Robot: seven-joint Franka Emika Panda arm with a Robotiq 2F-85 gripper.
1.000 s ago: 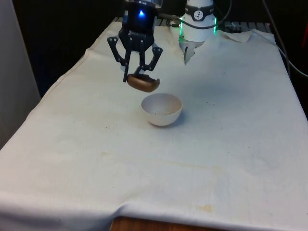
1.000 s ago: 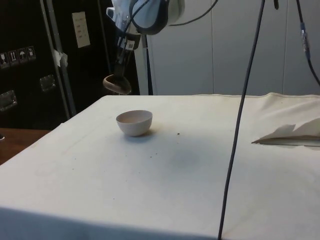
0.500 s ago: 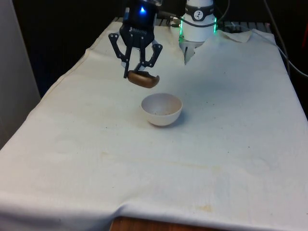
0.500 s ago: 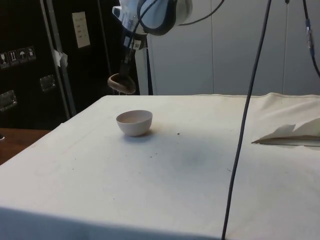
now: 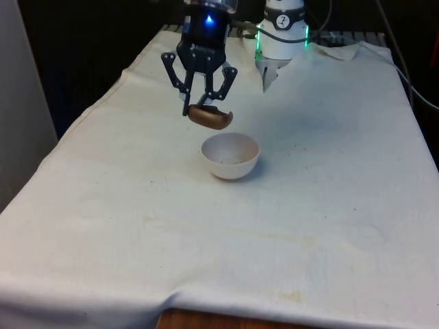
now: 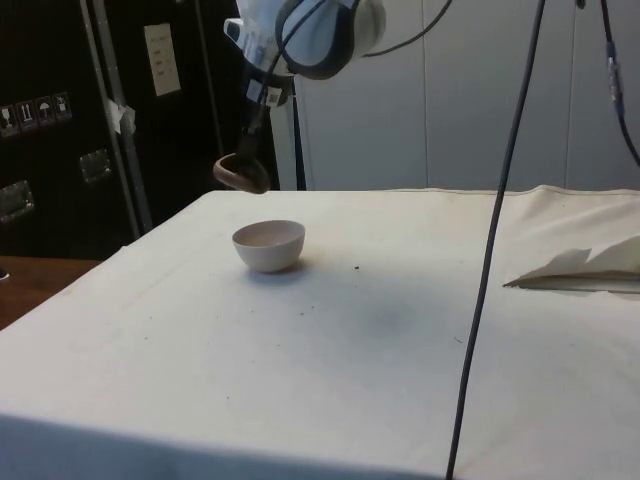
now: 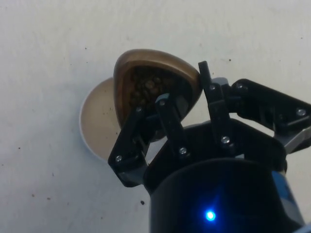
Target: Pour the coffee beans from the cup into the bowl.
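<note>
Presently the cup (image 5: 210, 117), beans visible inside, is clamped by its rim in the gripper (image 5: 200, 104). It is held tilted above the bowl (image 5: 230, 156), offset toward the front view's left and near rim.

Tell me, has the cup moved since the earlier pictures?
Yes. In the front view the cup, held by the gripper, has shifted toward that view's right, closer above the bowl, which stayed put.
</note>
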